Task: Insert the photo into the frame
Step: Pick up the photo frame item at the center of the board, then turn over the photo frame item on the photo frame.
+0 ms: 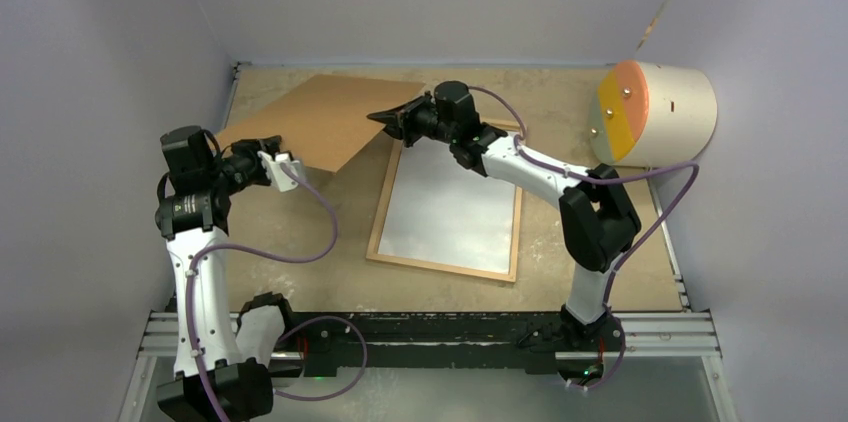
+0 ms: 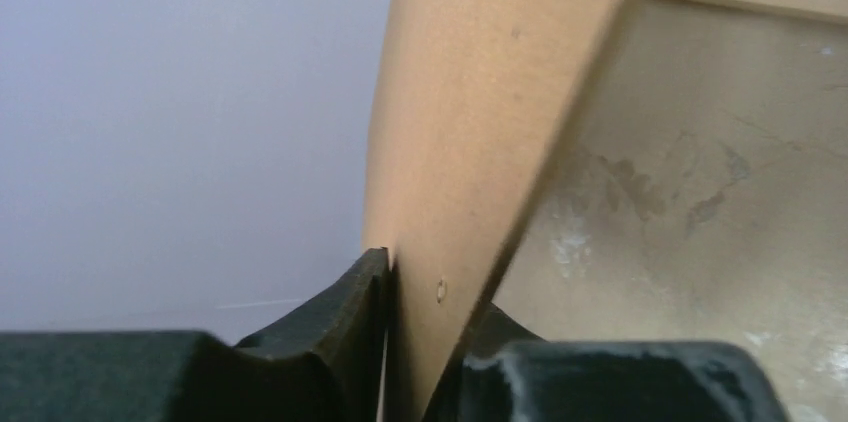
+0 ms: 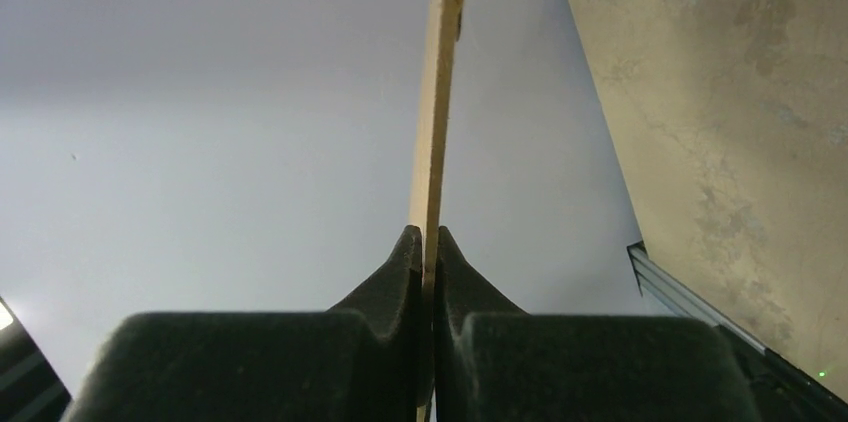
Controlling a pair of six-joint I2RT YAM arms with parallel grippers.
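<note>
Both ends of the backing board (image 1: 320,117) are being gripped and it's lifted at a tilt: left gripper (image 1: 268,154) closing on the middle of its near edge, right gripper (image 1: 395,117) pinched shut on the far edge. The frame (image 1: 442,270) lies flat just beside it, with what looks like the photo (image 1: 450,207) inside, pale side up. I'd move both arms together so the board doesn't twist

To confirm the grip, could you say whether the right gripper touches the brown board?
Touching: the right wrist view shows the right gripper pinched shut on the brown board edge-on.
</note>
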